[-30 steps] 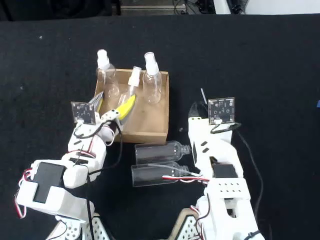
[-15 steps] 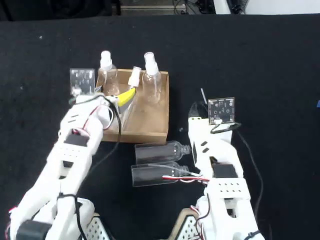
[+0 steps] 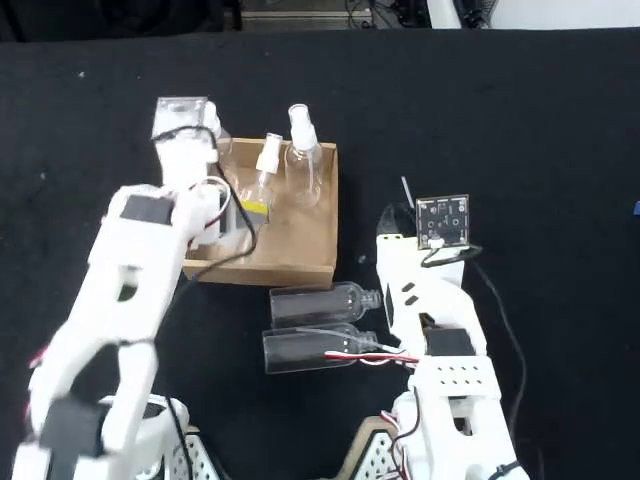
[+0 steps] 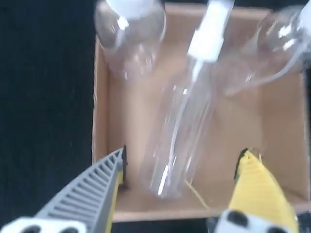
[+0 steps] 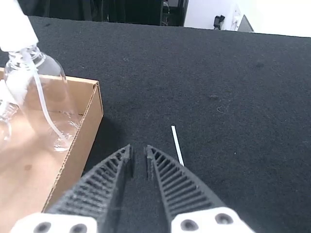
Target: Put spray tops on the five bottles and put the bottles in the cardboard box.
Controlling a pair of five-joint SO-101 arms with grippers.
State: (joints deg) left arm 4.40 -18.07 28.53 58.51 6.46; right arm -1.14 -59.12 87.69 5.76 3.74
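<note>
My left claw point(image 4: 182, 154) hangs spread over the cardboard box point(image 3: 300, 258), jaws either side of the capped spray bottle point(image 4: 187, 121) that leans tilted inside it, seemingly touching neither. I'd lift straight up with the jaws wide, so neither snags that bottle or knocks the upright bottle point(image 4: 129, 34) in the box's far corner. My right claw point(image 5: 138, 153) sits beside the box, nearly pressed together and empty. Two uncapped bottles point(image 3: 320, 300) lie on the counter point(image 3: 520, 130) just outside the box's near wall.
</note>
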